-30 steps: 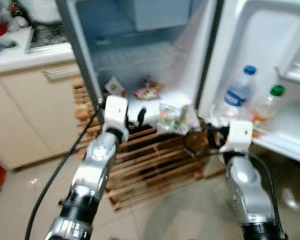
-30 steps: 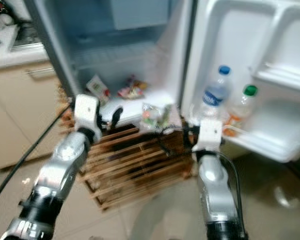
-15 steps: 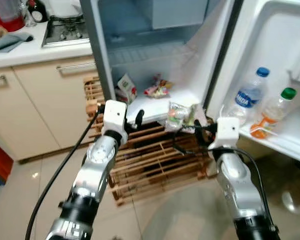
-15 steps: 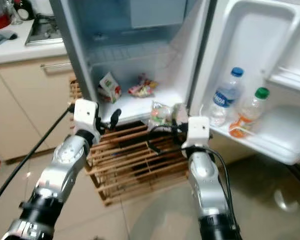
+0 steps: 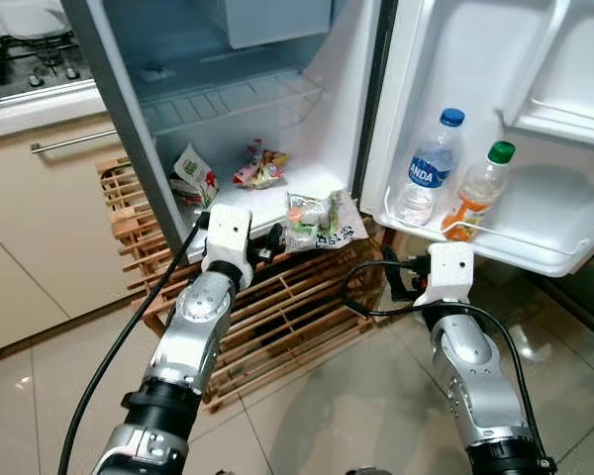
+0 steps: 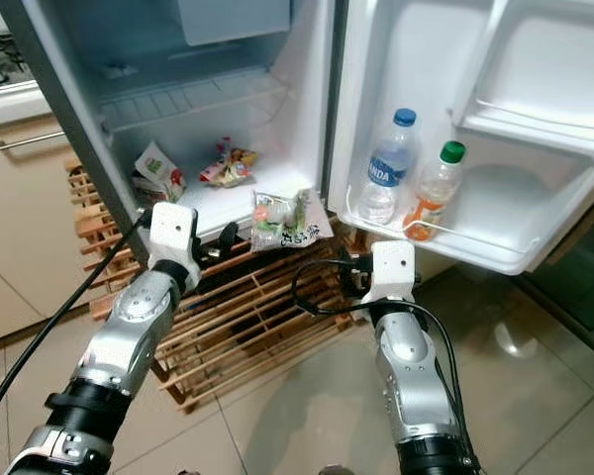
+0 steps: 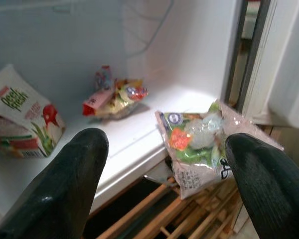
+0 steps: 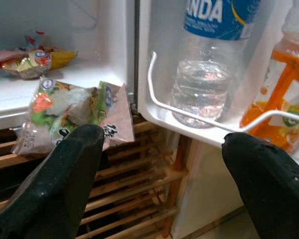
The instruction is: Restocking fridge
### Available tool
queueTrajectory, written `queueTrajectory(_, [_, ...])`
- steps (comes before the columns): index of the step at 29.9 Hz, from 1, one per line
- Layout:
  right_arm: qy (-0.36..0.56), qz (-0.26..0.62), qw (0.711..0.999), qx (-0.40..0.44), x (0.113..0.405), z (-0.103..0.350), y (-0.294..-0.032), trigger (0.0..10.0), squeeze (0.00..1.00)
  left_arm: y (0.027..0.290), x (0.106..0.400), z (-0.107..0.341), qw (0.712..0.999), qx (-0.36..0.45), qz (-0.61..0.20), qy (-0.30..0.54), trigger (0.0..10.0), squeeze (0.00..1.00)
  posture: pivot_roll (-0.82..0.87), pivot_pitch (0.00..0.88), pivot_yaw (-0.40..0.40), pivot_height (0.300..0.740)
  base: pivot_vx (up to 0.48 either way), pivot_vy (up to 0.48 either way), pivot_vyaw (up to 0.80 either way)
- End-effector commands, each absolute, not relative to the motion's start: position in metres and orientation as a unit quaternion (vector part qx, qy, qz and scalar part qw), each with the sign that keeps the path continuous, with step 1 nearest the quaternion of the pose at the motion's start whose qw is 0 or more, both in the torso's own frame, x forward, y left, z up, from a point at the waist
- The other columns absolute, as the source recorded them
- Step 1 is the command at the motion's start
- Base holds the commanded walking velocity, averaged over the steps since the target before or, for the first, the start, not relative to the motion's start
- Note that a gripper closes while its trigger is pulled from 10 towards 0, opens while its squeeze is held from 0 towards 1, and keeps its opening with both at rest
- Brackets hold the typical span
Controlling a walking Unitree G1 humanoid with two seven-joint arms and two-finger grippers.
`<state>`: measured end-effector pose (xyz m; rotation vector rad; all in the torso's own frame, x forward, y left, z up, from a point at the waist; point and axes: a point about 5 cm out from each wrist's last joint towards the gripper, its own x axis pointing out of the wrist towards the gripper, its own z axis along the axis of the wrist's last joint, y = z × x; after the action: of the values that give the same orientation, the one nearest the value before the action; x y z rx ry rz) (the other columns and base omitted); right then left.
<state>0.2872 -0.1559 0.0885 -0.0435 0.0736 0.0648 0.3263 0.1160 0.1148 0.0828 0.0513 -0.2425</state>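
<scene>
Released since a moment ago, the clear vegetable packet (image 5: 315, 221) now lies on the front edge of the fridge's bottom shelf (image 5: 257, 208), overhanging the wooden pallet (image 5: 277, 307), while the right hand (image 5: 396, 282) has drawn back below the door, fingers spread and empty. Left hand (image 5: 267, 242) hovers open just before the shelf. Behind sit a snack bag (image 5: 257, 168) and a carton (image 5: 191, 173); a water bottle (image 5: 428, 168) and an orange drink bottle (image 5: 475, 190) stand in the door rack.

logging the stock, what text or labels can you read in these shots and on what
"NDA", cut off at the frame edge: blue label of the water bottle in the door shelf.
Green carton: print too blurred to read.
Clear snack bag: print too small.
Orange bottle: label unreadable.
</scene>
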Motion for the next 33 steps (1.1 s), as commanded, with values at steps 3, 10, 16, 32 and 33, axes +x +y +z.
queueTrajectory(3, [0.024,0.049,0.998,-0.029,0.289,0.092,-0.149,10.0,0.00,0.114,0.329,0.114,0.990,0.050,-0.131,0.027,10.0,0.00,-0.14,0.000,0.030,0.740,0.391,0.276,0.00])
queueTrajectory(10, [0.043,0.041,0.998,-0.038,0.289,0.089,-0.146,10.0,0.00,0.109,0.330,0.121,0.988,0.061,-0.139,0.002,10.0,0.00,-0.15,0.000,0.036,0.740,0.231,0.147,0.00])
queueTrajectory(16, [0.050,0.037,0.997,-0.037,0.288,0.086,-0.147,10.0,0.00,0.109,0.331,0.121,0.989,0.055,-0.137,0.001,10.0,0.00,-0.15,0.000,0.039,0.721,0.000,0.000,0.00])
queueTrajectory(32, [0.051,0.032,0.997,-0.041,0.288,0.085,-0.147,10.0,0.00,0.104,0.336,0.121,0.985,0.076,-0.152,0.003,10.0,0.00,-0.15,0.000,0.038,0.631,0.000,0.000,0.00])
queueTrajectory(33, [0.052,0.032,0.997,-0.041,0.287,0.084,-0.147,10.0,0.00,0.105,0.336,0.120,0.986,0.079,-0.150,0.003,10.0,0.00,-0.15,0.000,0.038,0.626,0.000,0.000,0.00])
